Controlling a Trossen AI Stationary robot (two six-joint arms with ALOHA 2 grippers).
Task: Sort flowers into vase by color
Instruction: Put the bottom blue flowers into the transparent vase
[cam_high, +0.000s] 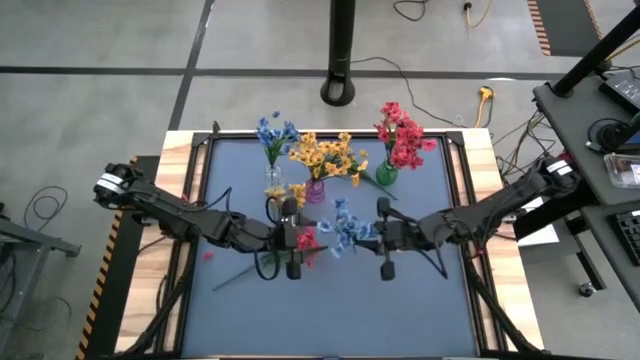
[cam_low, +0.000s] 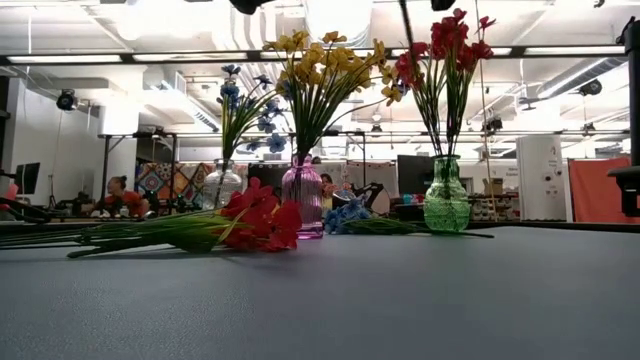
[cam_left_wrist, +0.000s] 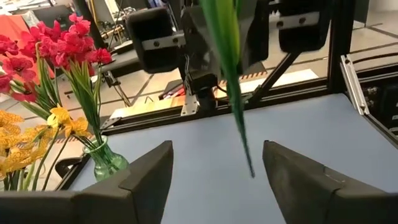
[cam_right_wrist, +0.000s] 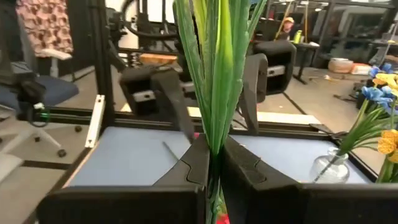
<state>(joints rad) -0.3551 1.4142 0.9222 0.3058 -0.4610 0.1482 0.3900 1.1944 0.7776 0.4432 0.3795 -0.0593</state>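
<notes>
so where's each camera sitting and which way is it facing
high view: above the table, looking straight down; both arms show, left pincer and right pincer mid-table.
low view: table height, level across to three vases; no arm clearly shows.
left wrist view: on the left arm, past its open fingers toward the right arm.
right wrist view: on the right arm, fingers shut on green stems.
Shared: high and low both see the green vase.

No text, label, brand, number or sign can be read in any view — not on the table, the vases, the arms, or the room behind them.
</notes>
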